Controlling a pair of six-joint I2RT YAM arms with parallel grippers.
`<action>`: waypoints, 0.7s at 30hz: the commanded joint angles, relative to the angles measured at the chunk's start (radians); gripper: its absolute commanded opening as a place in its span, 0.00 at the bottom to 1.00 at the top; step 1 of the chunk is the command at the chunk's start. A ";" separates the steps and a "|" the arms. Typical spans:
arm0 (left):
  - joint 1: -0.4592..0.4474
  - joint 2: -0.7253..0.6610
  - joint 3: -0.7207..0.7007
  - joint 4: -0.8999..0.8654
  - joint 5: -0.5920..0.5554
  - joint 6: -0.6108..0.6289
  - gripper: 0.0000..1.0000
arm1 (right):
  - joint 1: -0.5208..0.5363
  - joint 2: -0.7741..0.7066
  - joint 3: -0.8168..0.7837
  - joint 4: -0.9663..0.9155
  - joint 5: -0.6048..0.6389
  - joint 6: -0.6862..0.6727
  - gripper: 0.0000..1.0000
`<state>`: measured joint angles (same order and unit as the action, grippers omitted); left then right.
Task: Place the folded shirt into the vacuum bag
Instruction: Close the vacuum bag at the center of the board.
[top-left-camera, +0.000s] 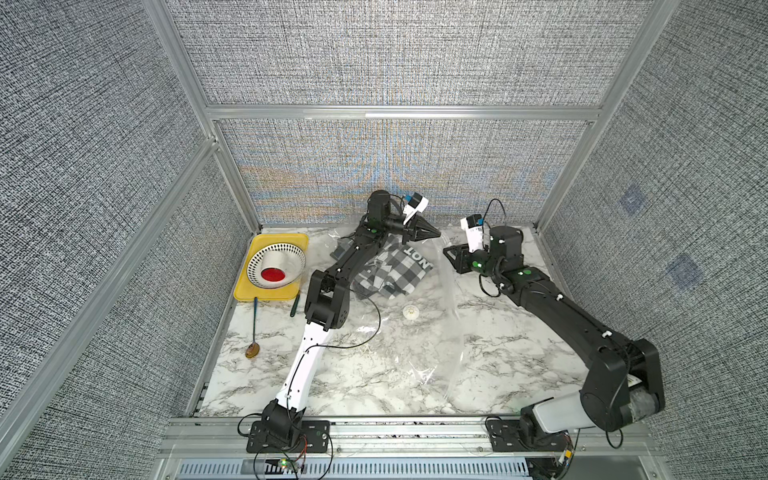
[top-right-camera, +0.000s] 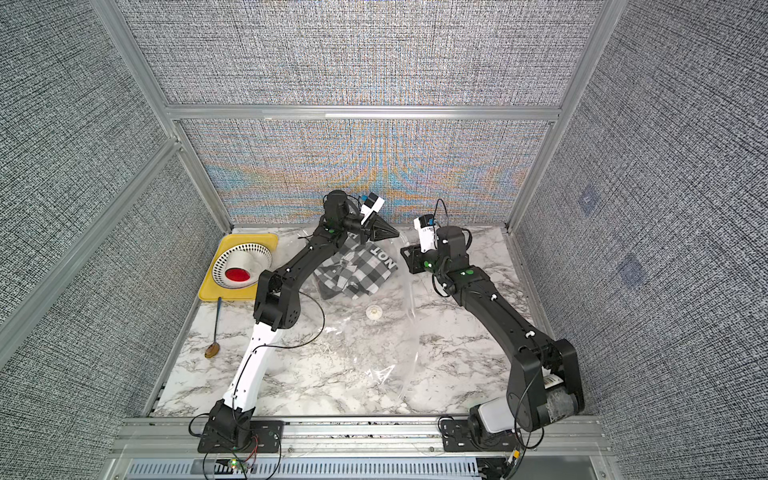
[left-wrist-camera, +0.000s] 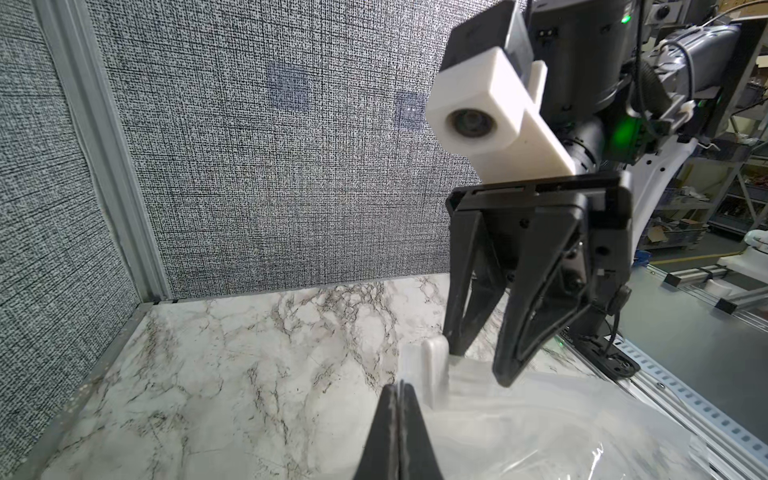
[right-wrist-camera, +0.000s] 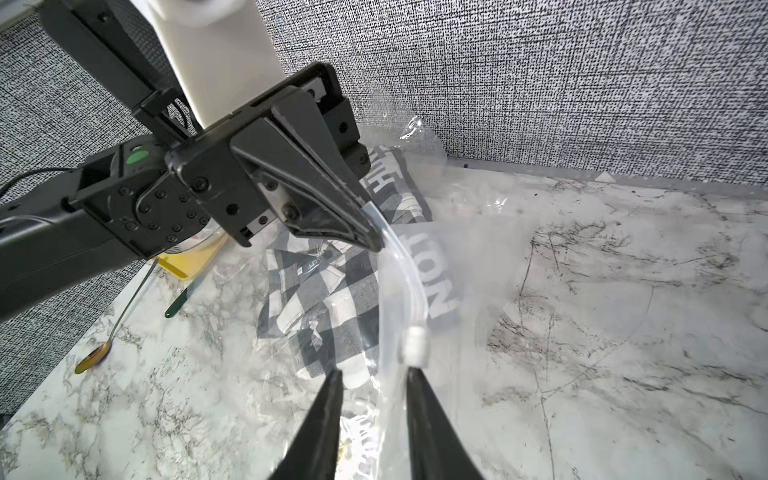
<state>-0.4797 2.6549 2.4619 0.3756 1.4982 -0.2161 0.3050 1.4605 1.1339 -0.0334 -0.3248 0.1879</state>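
The vacuum bag (top-left-camera: 415, 357) lies spread over the middle of the table, clear and crinkly, with its round white valve (top-left-camera: 410, 311) facing up. The folded shirt (top-left-camera: 395, 270), black-and-white checked with "NOT" lettering, lies at the bag's far end and shows through the film (right-wrist-camera: 332, 299). My left gripper (top-left-camera: 436, 233) is shut on the bag's clear zip strip (right-wrist-camera: 405, 274), lifting it above the shirt. My right gripper (right-wrist-camera: 374, 372) faces it with jaws apart. One of its fingertips (right-wrist-camera: 411, 372) sits just below the white slider clip (right-wrist-camera: 414, 345) on that strip.
A yellow tray (top-left-camera: 266, 296) at the far left holds an upright white dish with a white and red thing in it. A spoon (top-left-camera: 254, 328) and a green stick (top-left-camera: 295, 305) lie in front of it. The back wall stands close behind both grippers.
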 joint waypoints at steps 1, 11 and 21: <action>0.000 -0.019 0.006 0.010 0.020 0.008 0.00 | 0.002 0.004 0.002 0.029 -0.022 0.007 0.25; 0.001 -0.020 0.009 0.009 0.017 0.007 0.00 | -0.023 -0.020 -0.023 -0.024 0.034 0.009 0.48; 0.001 -0.022 0.012 0.009 0.012 0.006 0.00 | -0.054 -0.037 -0.021 -0.017 -0.006 0.015 0.68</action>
<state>-0.4820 2.6476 2.4657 0.3759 1.5066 -0.2134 0.2512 1.4174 1.0943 -0.0666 -0.3004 0.1993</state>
